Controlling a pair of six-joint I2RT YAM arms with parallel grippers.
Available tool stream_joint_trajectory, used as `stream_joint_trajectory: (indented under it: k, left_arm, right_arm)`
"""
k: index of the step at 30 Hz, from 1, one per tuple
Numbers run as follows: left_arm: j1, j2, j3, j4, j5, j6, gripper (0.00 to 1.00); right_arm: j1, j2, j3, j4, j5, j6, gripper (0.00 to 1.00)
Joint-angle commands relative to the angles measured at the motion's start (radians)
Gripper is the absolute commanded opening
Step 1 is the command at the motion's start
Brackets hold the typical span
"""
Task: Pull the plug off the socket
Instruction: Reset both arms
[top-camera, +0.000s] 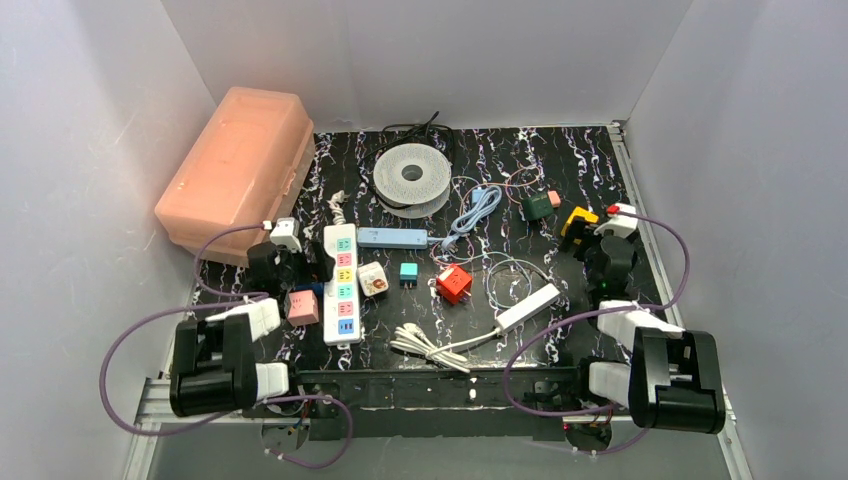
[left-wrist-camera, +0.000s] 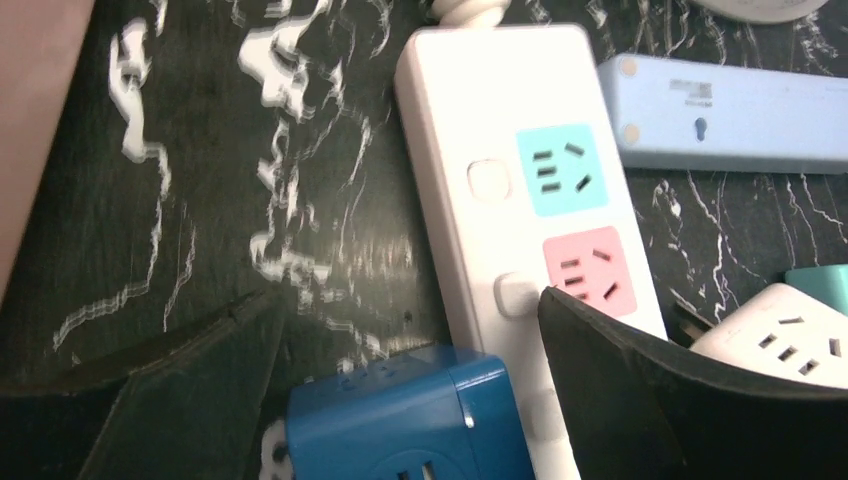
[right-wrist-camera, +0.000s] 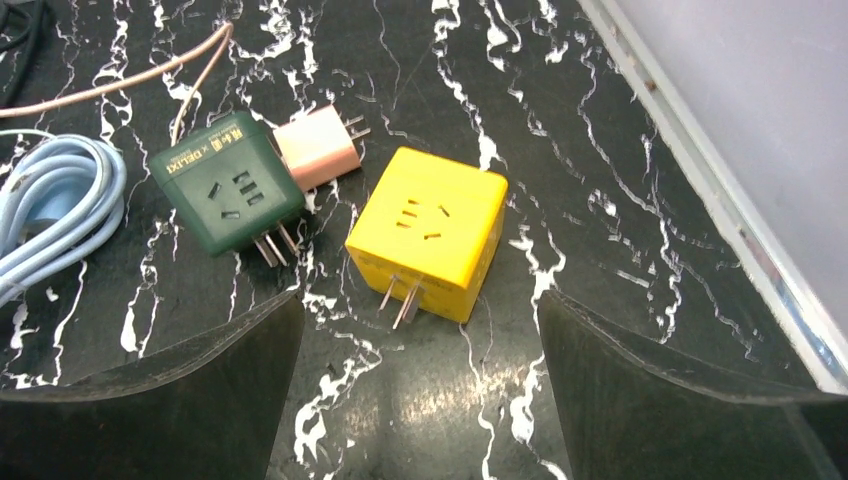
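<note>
A dark green socket cube (right-wrist-camera: 225, 180) lies on the black marbled table with a pink plug (right-wrist-camera: 318, 148) lying against its side; both show in the top view (top-camera: 540, 203). A yellow plug cube (right-wrist-camera: 430, 230) lies beside them. My right gripper (right-wrist-camera: 420, 300) is open and empty just short of the yellow cube, whose prongs point at it. My left gripper (left-wrist-camera: 405, 300) is open, its fingers either side of a blue socket cube (left-wrist-camera: 400, 415) that rests against the white power strip (left-wrist-camera: 520, 200). In the top view the left gripper (top-camera: 300, 268) and the right gripper (top-camera: 590, 250) are far apart.
A peach storage box (top-camera: 235, 170) stands at the far left. A grey spool (top-camera: 411, 175), light blue strip (top-camera: 392, 237), blue cable (top-camera: 475, 210), white cube (top-camera: 372, 279), teal cube (top-camera: 409, 272), red cube (top-camera: 453, 283), pink cube (top-camera: 302, 308) and white adapter with coiled cable (top-camera: 527, 307) lie around.
</note>
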Motion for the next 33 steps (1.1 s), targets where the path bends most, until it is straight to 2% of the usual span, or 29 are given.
stream_joint_trajectory:
  k: [1,2,3,4,33]
  left_arm:
    - [-0.044,0.215,-0.081,0.076,0.04,0.164,0.98]
    - [-0.06,0.245,-0.068,0.095,0.017,0.157,0.98]
    - [-0.059,0.231,-0.019,-0.019,-0.017,0.147,0.98]
    - [-0.06,0.244,-0.033,0.029,-0.026,0.138,0.98]
    - [-0.06,0.242,-0.02,-0.001,-0.03,0.138,0.98]
  right_arm:
    - [0.043,0.063,-0.009,0.153,-0.006,-0.069,0.95]
    - [0.043,0.084,-0.006,0.17,-0.017,-0.077,0.95]
    - [0.042,0.135,0.001,0.192,-0.011,-0.067,0.95]
    - [0.034,0.145,0.011,0.188,-0.019,-0.06,0.95]
    - [0.013,0.145,0.001,0.21,-0.035,-0.048,0.96]
